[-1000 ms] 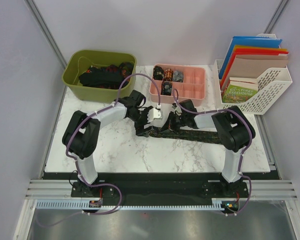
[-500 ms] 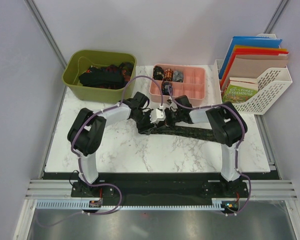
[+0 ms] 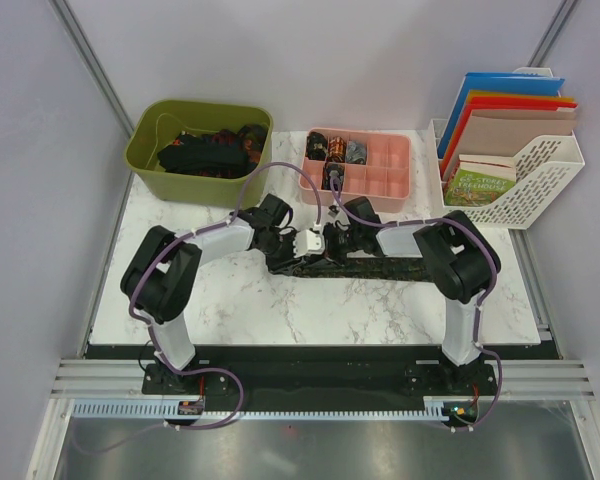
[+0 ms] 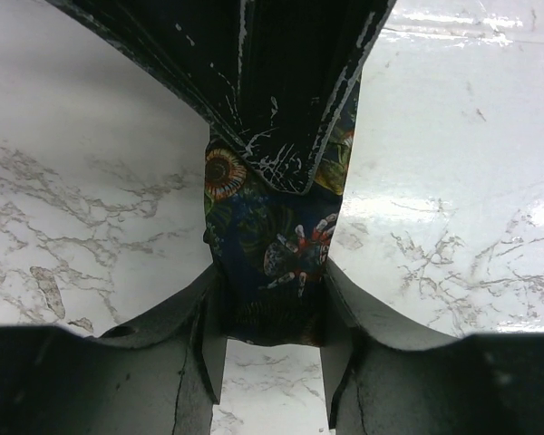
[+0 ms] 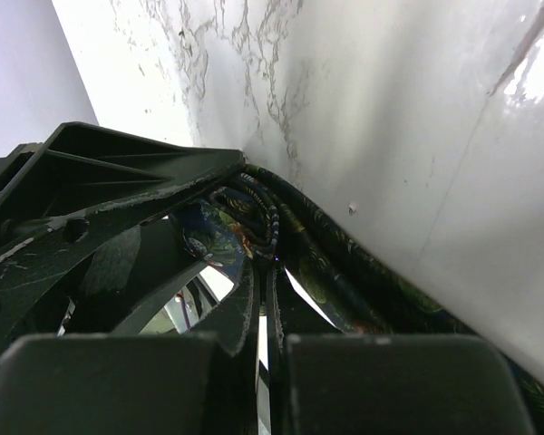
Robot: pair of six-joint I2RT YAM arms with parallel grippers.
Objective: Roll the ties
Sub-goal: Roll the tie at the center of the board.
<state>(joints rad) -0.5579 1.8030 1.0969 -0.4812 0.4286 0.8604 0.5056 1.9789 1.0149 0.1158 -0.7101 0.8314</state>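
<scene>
A dark patterned tie lies stretched left to right across the marble table, its left end partly rolled between the two grippers. My left gripper is shut on that rolled end; in the left wrist view the tie sits pinched between my fingers. My right gripper meets it from the right. In the right wrist view its jaws are nearly closed on the coil's core, and the tie trails away along the table. The right gripper's black fingers show in the left wrist view.
A pink compartment tray behind the grippers holds several rolled ties. A green bin at the back left holds loose ties. A white file rack with folders and a book stands at the back right.
Both grippers have stayed together on the tie's left end, shifting slightly and lowering. The tie, bowed half a second ago, now lies straight and flat on the table.
</scene>
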